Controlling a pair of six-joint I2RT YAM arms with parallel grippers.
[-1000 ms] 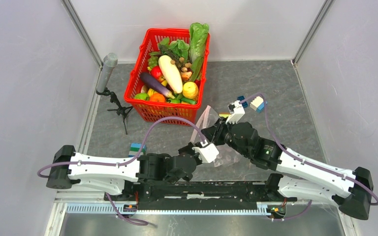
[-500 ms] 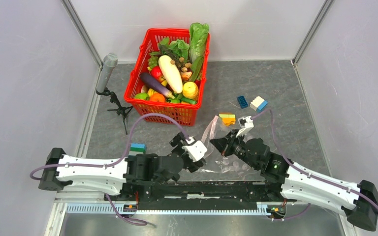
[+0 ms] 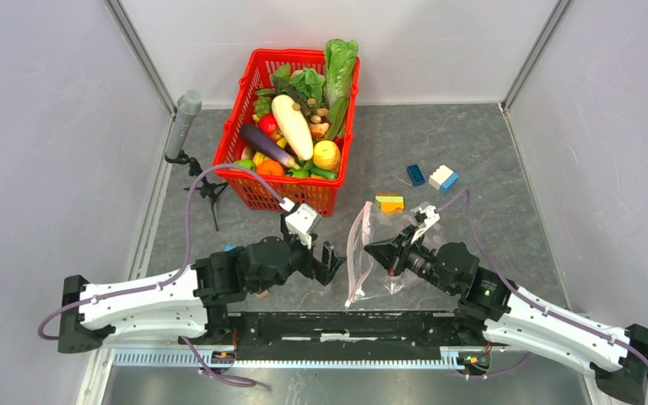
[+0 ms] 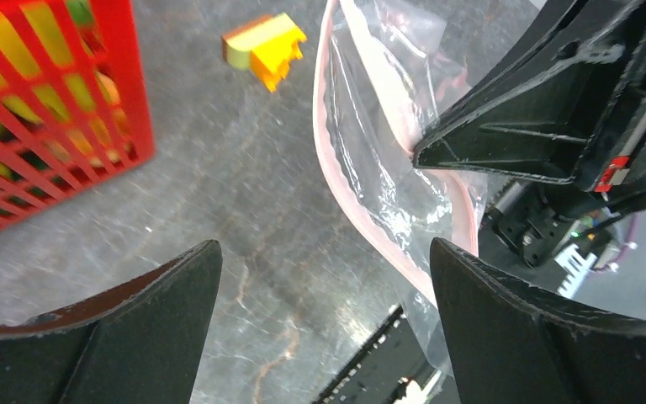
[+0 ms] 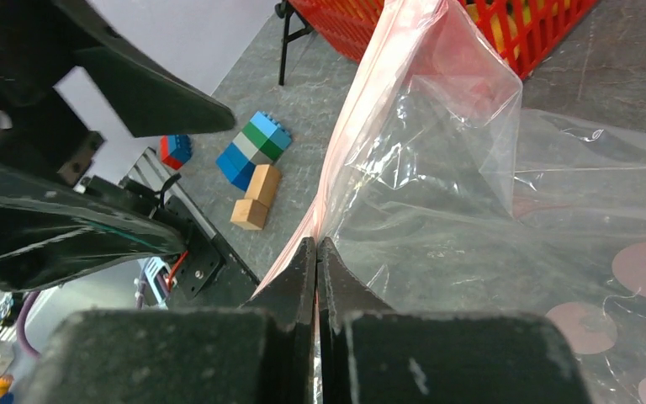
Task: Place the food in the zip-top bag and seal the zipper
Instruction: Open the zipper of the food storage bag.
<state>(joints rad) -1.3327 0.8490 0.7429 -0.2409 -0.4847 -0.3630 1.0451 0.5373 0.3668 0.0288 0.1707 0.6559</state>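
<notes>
Microphone on a small black tripod stands at the far left of the grey tabletop, near the left wall. Just to its right sits a red mesh basket holding the food: a white radish lies lengthwise in the middle, a purple eggplant lies against its left side, an orange lies near the front corner, a yellow fruit sits by the right wall, and leafy greens rise above the back rim. None of the food is in the bag. In front of the basket, the left end effector hovers over bare tabletop with its jaws spread wide and nothing between them; the wrist view shows the bag just beyond its right finger. A small stack of blue and green blocks lies by the left arm, with tan blocks touching it. The zip-top bag hangs crumpled above the tabletop between the two arms, its mouth facing left. The zipper appears as a pale pink strip curving along that mouth edge. The right end effector is closed, pinching the bag at the pink strip. Beyond the bag lies a yellow and orange block; farther right, a blue block and a white and blue block rest side by side, well apart from the basket.
</notes>
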